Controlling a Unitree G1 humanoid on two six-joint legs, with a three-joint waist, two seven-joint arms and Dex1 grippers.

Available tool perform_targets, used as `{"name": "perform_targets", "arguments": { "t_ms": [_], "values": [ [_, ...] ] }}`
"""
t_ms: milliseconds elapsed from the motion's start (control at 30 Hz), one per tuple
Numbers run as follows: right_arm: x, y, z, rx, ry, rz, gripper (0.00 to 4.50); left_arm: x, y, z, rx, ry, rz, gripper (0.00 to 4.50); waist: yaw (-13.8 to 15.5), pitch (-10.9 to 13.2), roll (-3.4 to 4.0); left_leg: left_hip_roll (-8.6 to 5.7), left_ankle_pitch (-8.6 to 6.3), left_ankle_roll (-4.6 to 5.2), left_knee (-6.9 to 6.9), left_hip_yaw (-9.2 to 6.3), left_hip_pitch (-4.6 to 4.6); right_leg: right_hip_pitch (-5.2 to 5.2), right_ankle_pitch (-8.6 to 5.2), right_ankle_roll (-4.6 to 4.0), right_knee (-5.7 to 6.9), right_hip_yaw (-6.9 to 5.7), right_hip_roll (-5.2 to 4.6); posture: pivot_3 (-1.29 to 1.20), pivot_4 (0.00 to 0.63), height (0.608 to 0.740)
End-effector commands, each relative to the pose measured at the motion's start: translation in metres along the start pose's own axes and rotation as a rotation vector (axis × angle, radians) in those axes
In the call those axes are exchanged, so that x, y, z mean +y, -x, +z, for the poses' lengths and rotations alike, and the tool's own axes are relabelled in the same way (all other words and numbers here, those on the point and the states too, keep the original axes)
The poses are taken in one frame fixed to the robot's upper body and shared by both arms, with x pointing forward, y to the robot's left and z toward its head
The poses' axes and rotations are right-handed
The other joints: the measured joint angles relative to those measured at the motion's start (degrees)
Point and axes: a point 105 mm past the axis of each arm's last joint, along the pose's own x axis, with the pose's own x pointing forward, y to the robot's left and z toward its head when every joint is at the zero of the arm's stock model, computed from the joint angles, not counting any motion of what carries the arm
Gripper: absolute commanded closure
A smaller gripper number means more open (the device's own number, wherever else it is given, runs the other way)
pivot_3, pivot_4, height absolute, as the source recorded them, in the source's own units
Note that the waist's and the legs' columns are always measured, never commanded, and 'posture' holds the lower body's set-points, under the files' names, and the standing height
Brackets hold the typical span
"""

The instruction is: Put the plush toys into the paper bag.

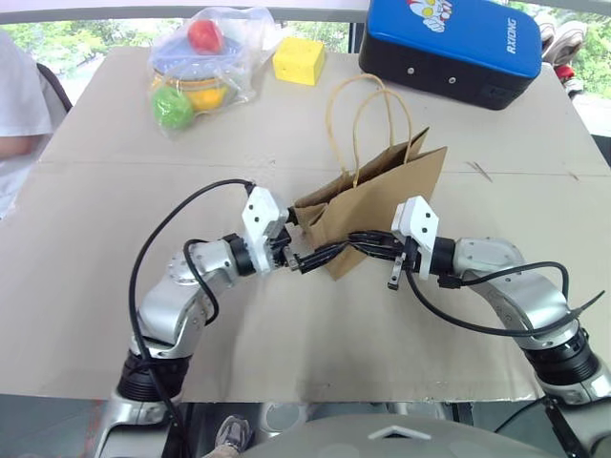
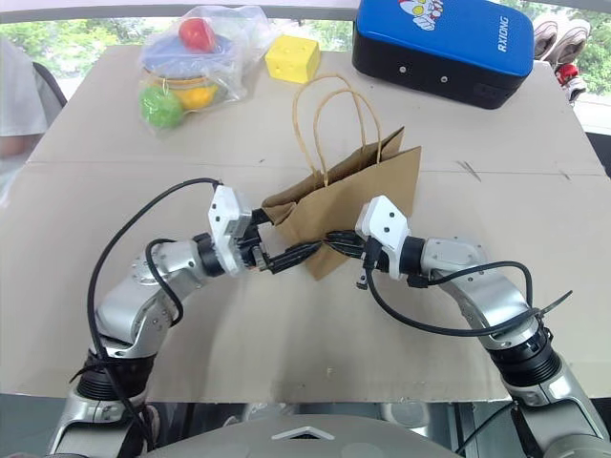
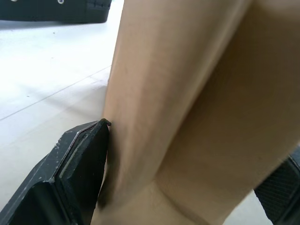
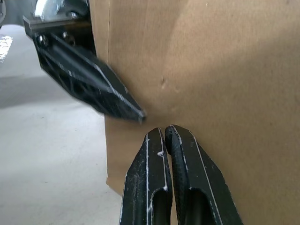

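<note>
The brown paper bag (image 1: 377, 205) is seen near the middle of the cardboard-covered bench (image 1: 115, 191), leaning over, with its two loop handles (image 1: 368, 119) rising toward the far side. The left claw (image 1: 291, 250) is spread wide at the bag's near left edge; in the left wrist view one black finger (image 3: 75, 168) is pressed against the paper while the other sits on the far side of a fold, so the bag's edge lies between the fingers. The right claw (image 4: 167, 136) is closed, its two fingertips pressed together with nothing between them, and its tip rests against the bag's flat side just beside the left claw's finger.

At the far side of the bench, a clear plastic bag of toy fruits (image 1: 196, 67) is placed to the left, a yellow cheese-shaped block (image 1: 298, 60) just beside it, and a blue and black case (image 1: 458, 43) to the right. A person's white sleeve (image 1: 19, 95) is visible at the left edge.
</note>
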Motion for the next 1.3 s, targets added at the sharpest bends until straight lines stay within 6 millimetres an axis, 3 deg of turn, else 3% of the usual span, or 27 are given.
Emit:
{"name": "perform_targets", "arguments": {
  "t_ms": [33, 133, 200, 233, 400, 500, 533, 567, 767, 967, 1100, 1200, 1300],
  "values": [
    [-0.001, 0.012, 0.017, -0.045, 0.042, -0.035, 4.48, -0.005, -0.008, 0.005, -0.022, -0.049, -0.015, 0.00, 0.0, 0.0, 0.01, 0.00, 0.00, 0.00, 0.00, 0.00, 0.00, 0.00, 0.00, 0.00, 0.00, 0.00, 0.00, 0.00, 0.150, 0.740],
    [0.001, 0.029, 0.024, -0.056, 0.031, -0.068, 4.50, -0.006, -0.010, 0.003, -0.028, -0.038, -0.022, 0.80, 0.1, 0.0, 0.00, -0.01, 0.00, 0.00, 0.00, 0.00, -0.02, 0.00, 0.00, 0.00, -0.02, 0.00, -0.02, 0.00, 0.150, 0.740],
    [0.007, 0.039, 0.025, -0.047, 0.025, -0.078, 4.50, -0.003, -0.010, 0.002, -0.036, -0.045, -0.012, 1.94, 0.1, 0.0, 0.01, -0.01, 0.00, 0.00, 0.00, -0.01, -0.01, 0.01, 0.00, 0.00, -0.01, -0.01, -0.01, 0.00, 0.150, 0.740],
    [0.009, 0.048, 0.025, -0.034, 0.047, -0.104, 4.50, 0.001, -0.010, 0.001, -0.034, -0.052, -0.004, 2.17, 0.1, 0.0, 0.03, -0.01, 0.00, 0.00, 0.00, -0.01, 0.02, 0.02, 0.00, 0.00, -0.01, -0.01, -0.01, 0.00, 0.150, 0.740],
    [0.004, 0.072, 0.030, -0.023, 0.071, -0.240, 4.50, 0.011, -0.010, 0.001, -0.047, -0.079, -0.020, 4.46, -0.2, 0.0, 0.05, -0.01, -0.01, 0.00, 0.00, 0.00, 0.04, 0.04, 0.00, 0.00, -0.01, 0.00, -0.01, 0.00, 0.150, 0.740],
    [0.004, 0.081, 0.034, -0.032, 0.077, -0.266, 3.67, 0.022, -0.007, 0.004, -0.048, -0.111, -0.065, 4.50, -0.1, 0.0, 0.06, -0.01, 0.00, 0.00, 0.02, 0.03, 0.10, 0.06, 0.00, 0.01, 0.01, 0.03, 0.00, 0.00, 0.150, 0.740],
    [0.006, 0.083, 0.035, -0.029, 0.079, -0.266, 3.14, 0.028, -0.003, 0.006, -0.040, -0.138, -0.090, 4.50, -0.1, 0.0, 0.06, -0.01, 0.00, 0.00, 0.02, 0.01, 0.12, 0.09, 0.00, 0.00, 0.02, 0.00, 0.01, 0.00, 0.150, 0.740],
    [0.007, 0.086, 0.035, -0.025, 0.082, -0.271, 2.99, 0.035, 0.000, 0.010, -0.034, -0.166, -0.120, 4.50, 0.0, 0.0, 0.06, -0.01, -0.01, 0.00, 0.01, 0.00, 0.12, 0.09, 0.00, 0.00, 0.02, 0.00, 0.02, 0.00, 0.150, 0.740],
    [0.018, 0.104, 0.032, 0.011, 0.092, -0.277, 0.24, 0.071, 0.019, 0.027, 0.012, -0.323, -0.283, 4.50, 0.1, 0.0, 0.05, -0.05, -0.01, 0.00, 0.02, -0.04, 0.04, 0.09, 0.00, 0.00, -0.05, -0.06, 0.00, 0.00, 0.150, 0.740],
    [0.026, 0.126, 0.030, 0.049, 0.121, -0.330, 0.11, 0.081, 0.019, 0.024, -0.001, -0.341, -0.337, 4.50, 0.0, 0.0, 0.04, -0.04, -0.03, 0.05, 0.05, -0.04, -0.01, 0.09, -0.01, 0.02, -0.06, -0.06, 0.00, 0.00, 0.150, 0.740],
    [0.026, 0.132, 0.028, 0.065, 0.125, -0.345, 0.11, 0.086, 0.019, 0.011, 0.041, -0.298, -0.345, 4.50, -0.2, -0.1, 0.04, -0.03, -0.03, 0.05, 0.17, -0.05, 0.00, 0.11, -0.01, 0.03, 0.00, -0.06, 0.01, 0.00, 0.150, 0.740],
    [0.021, 0.134, 0.026, 0.074, 0.165, -0.374, 0.00, 0.087, 0.023, 0.007, 0.051, -0.277, -0.351, 3.57, -0.2, -0.1, 0.04, -0.01, -0.04, 0.05, 0.17, -0.05, 0.01, 0.11, -0.01, 0.03, 0.01, -0.06, 0.03, 0.00, 0.150, 0.740],
    [0.018, 0.133, 0.022, 0.051, 0.114, -0.368, 0.00, 0.088, 0.035, 0.020, 0.001, -0.251, -0.300, 2.19, -0.3, -0.1, 0.04, -0.01, -0.04, 0.05, 0.18, -0.06, -0.02, 0.11, -0.01, 0.03, 0.01, -0.07, 0.03, 0.00, 0.150, 0.740]
  ]
}}
